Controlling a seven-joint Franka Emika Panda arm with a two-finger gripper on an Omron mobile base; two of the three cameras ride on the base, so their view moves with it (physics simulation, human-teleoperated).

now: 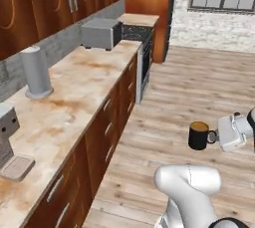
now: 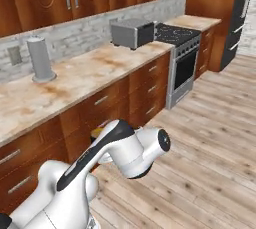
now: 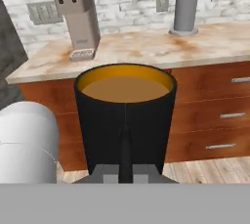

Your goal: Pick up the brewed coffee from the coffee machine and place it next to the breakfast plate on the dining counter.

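The brewed coffee [image 1: 199, 136] is a black mug full of brown liquid, held upright in the air over the wood floor, away from the counter. My gripper [image 1: 217, 135] is shut on its side handle, coming in from the right. In the hand view the brewed coffee [image 3: 125, 115] stands close in front, its handle running down into my gripper [image 3: 125, 171]. The coffee machine [image 1: 7, 140] [image 3: 78, 18] stands on the kitchen counter with its drip tray bare. A sliver of the mug's rim [image 2: 97, 133] peeks out behind my arm. The breakfast plate and the dining counter are out of view.
The marble kitchen counter [image 1: 84, 85] runs along the left with wood drawers below. On it stand a grey cylinder [image 1: 37, 71] [image 2: 41, 59] and a grey toaster [image 1: 102, 34] [image 2: 132, 33] oven. A stove [image 2: 177, 48] sits beyond. Open wood floor [image 1: 199, 87] lies to the right.
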